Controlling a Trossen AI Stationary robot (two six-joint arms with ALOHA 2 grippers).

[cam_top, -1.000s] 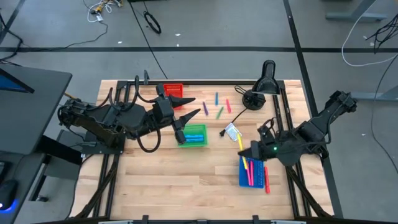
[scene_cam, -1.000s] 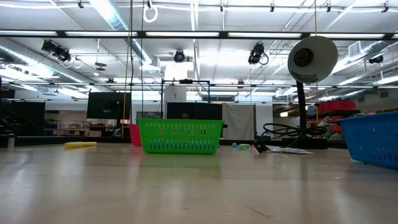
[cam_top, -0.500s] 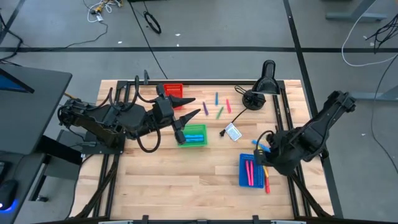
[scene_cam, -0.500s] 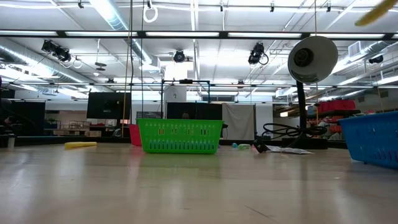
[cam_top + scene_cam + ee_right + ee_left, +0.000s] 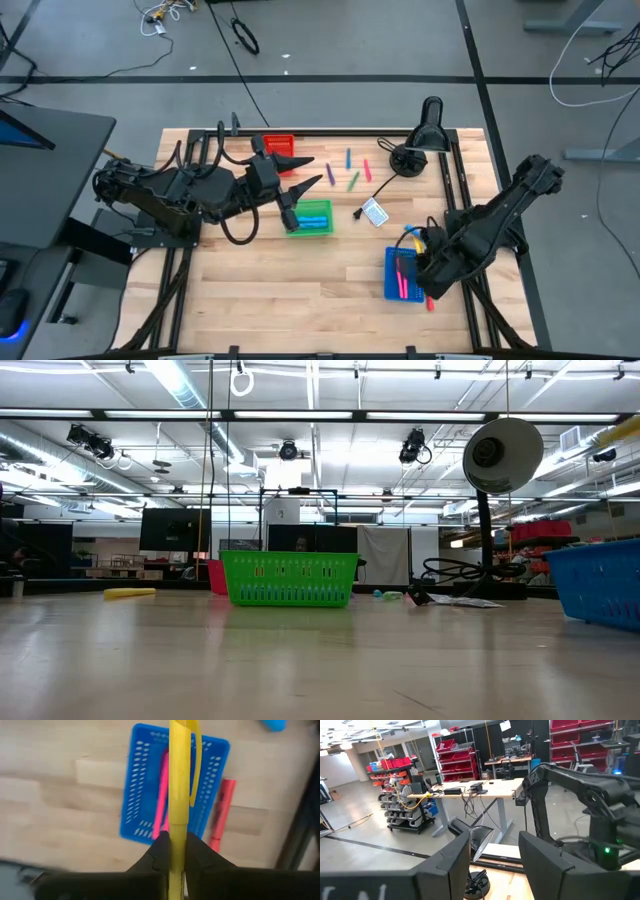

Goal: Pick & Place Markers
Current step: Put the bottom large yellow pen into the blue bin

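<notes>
right tool (image 5: 172,855): clenched on a thin yellow plastic marker (image 5: 179,795), hovering over the blue perforated plastic tray (image 5: 142,780)
in tray: pink markers (image 5: 161,800)
beside tray: red marker (image 5: 221,810) on the wooden tabletop (image 5: 300,280)
left tool (image 5: 305,172): fingers parted, holding nothing, far side of tray, above the green tray (image 5: 312,218)
loose markers (image 5: 349,170): farther up the tabletop from blue tray

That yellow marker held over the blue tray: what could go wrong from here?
The right gripper pinches the yellow marker near one end, so it may swing or slip. Released off-centre, it might land beside the blue tray, like the red marker lying on the table. It could also bounce off the pink markers inside.
</notes>
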